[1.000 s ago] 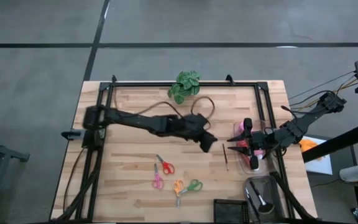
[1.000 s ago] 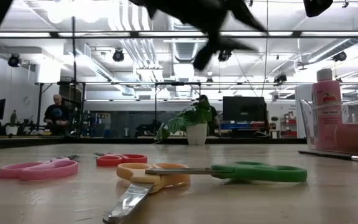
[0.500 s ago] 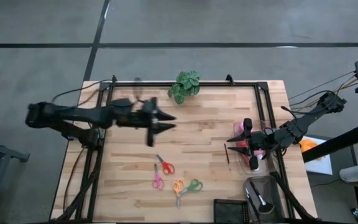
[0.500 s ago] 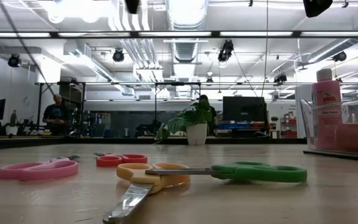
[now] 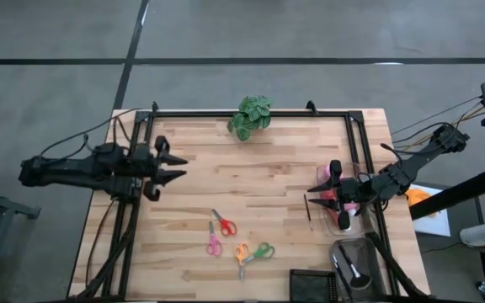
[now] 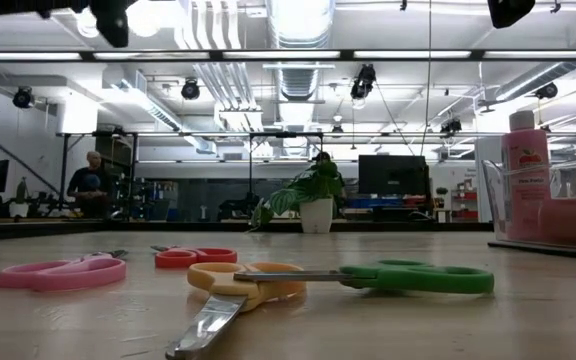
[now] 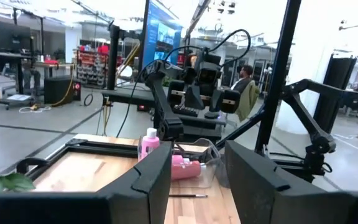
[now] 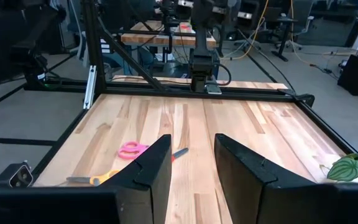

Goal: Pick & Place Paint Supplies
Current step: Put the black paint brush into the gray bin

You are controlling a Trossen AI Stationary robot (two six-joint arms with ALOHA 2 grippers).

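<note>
Table [image 5: 251, 181] filled mid-frame in the high view. My left gripper [image 5: 173, 167] hung at its left edge, fingers parted, nothing between them. My right gripper [image 5: 317, 191] sat at the right edge, fingers likewise apart and empty, beside the clear container [image 5: 348, 210] with the pink bottles [image 7: 185, 168]. One thin brush [image 5: 306, 212] lay on the wood left of it. Scissors [image 5: 222, 224] lay at lower centre.

Long ceiling lights [image 6: 298, 55] are glowing over an open workshop; a grey floor [image 5: 242, 42] is surrounding the table, and a person [image 6: 92, 180] is standing far back.
</note>
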